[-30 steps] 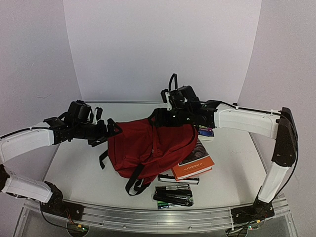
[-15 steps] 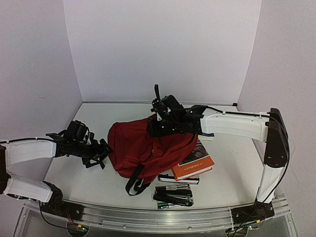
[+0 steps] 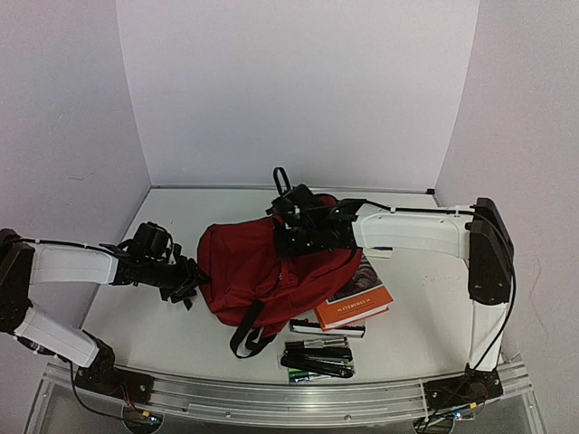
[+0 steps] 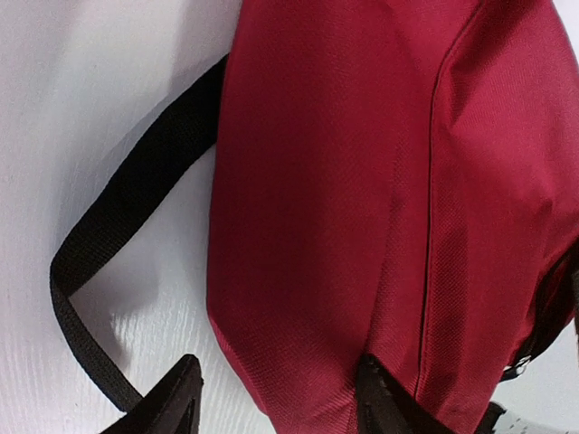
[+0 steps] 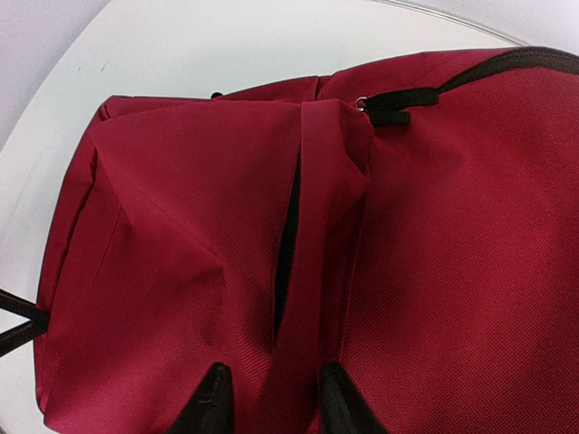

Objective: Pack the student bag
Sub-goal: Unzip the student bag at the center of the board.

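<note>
Spread student bag (image 3: 271,267), slumped mid-bench (image 3: 127,316), from both sides. Close left end effector (image 4: 276,371), half-wide and straddling the bag's left edge, on fabric only, clear of black strap (image 4: 118,226). Firm up right end effector (image 5: 273,372), narrow around the fold by zipper slit (image 5: 288,244); cannot tell if gripping. Lift slowly. Mind orange book (image 3: 355,305) just beside the bag, markers (image 3: 317,357) near the front edge.
</note>
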Robot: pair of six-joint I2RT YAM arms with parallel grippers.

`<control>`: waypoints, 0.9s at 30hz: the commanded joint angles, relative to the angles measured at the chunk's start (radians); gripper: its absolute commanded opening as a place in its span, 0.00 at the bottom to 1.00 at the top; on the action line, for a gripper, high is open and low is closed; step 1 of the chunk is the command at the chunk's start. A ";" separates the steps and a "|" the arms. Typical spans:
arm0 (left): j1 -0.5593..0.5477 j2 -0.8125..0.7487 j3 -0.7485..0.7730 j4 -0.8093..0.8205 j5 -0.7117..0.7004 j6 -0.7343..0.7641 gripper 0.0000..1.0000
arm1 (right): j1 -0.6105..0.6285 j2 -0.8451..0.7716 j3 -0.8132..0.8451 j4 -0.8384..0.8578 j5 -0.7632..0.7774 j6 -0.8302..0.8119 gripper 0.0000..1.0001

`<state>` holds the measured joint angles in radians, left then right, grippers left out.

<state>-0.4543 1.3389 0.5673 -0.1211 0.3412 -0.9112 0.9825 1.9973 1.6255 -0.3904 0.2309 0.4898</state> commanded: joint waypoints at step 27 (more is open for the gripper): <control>0.131 0.126 0.316 -0.109 0.003 0.267 0.18 | -0.156 -0.113 -0.309 0.262 -0.309 0.215 0.00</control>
<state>-0.3087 1.5272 0.7022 -0.0498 0.4438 -0.7983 0.8319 1.9338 1.3384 -0.1469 -0.0346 0.6844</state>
